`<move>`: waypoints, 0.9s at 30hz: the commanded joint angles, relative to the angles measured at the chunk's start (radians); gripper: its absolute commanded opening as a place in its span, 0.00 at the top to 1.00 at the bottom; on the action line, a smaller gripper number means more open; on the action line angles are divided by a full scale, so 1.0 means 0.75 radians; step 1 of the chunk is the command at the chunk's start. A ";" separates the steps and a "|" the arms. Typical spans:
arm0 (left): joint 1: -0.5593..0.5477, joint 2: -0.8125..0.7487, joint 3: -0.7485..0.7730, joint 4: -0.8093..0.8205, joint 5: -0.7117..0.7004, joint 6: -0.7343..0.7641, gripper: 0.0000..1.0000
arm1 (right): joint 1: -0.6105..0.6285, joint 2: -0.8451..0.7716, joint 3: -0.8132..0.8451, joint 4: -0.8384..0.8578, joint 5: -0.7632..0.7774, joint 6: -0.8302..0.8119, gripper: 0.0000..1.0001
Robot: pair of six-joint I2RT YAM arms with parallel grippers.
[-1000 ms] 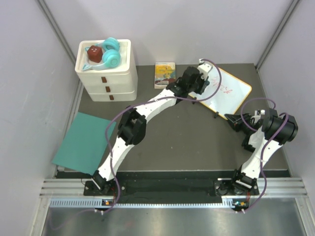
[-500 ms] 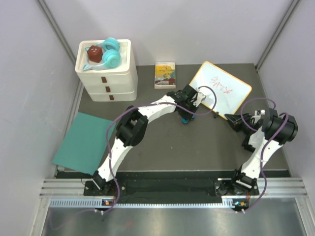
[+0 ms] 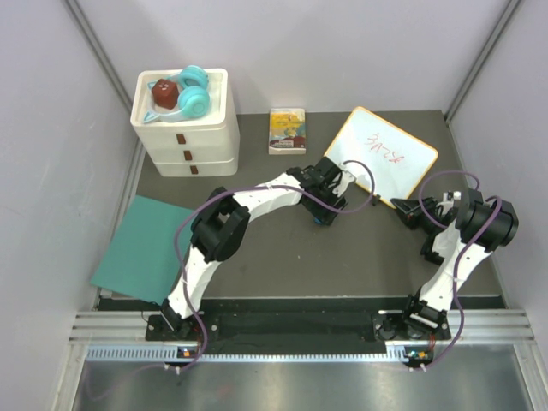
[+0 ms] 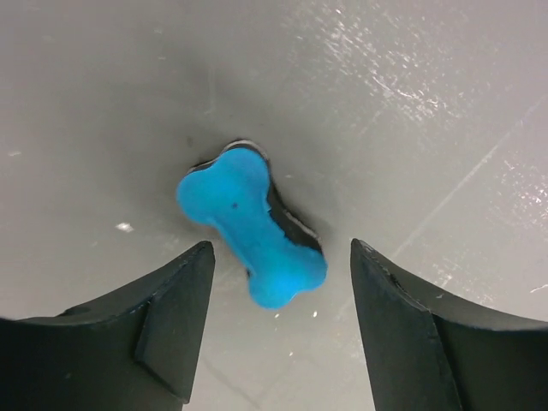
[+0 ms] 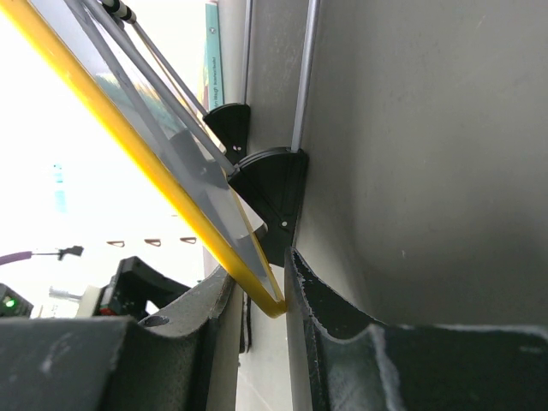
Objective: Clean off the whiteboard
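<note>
The whiteboard (image 3: 387, 158), white with a yellow frame and red scribbles, stands tilted at the back right of the table. My right gripper (image 3: 406, 209) is shut on its near corner; in the right wrist view the yellow frame (image 5: 168, 184) runs down between the two jaws of the right gripper (image 5: 264, 276). A blue bone-shaped eraser (image 4: 250, 225) lies flat on the grey table. My left gripper (image 4: 281, 257) hangs open just over it, a jaw on either side and neither touching. From above, the left gripper (image 3: 324, 211) sits just left of the board's near edge.
A white drawer unit (image 3: 185, 128) at the back left carries teal headphones (image 3: 193, 92) and a dark red object (image 3: 163, 92). A small yellow picture book (image 3: 287, 130) lies behind the left arm. A teal sheet (image 3: 145, 248) lies at the left edge. Walls close in on both sides.
My left gripper came back from the whiteboard's face down to the table, let go of the blue eraser and opened. The right arm has held still.
</note>
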 commanded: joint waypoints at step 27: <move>-0.049 -0.030 0.012 -0.053 -0.283 -0.458 0.38 | -0.012 0.087 -0.016 0.300 -0.006 0.098 1.00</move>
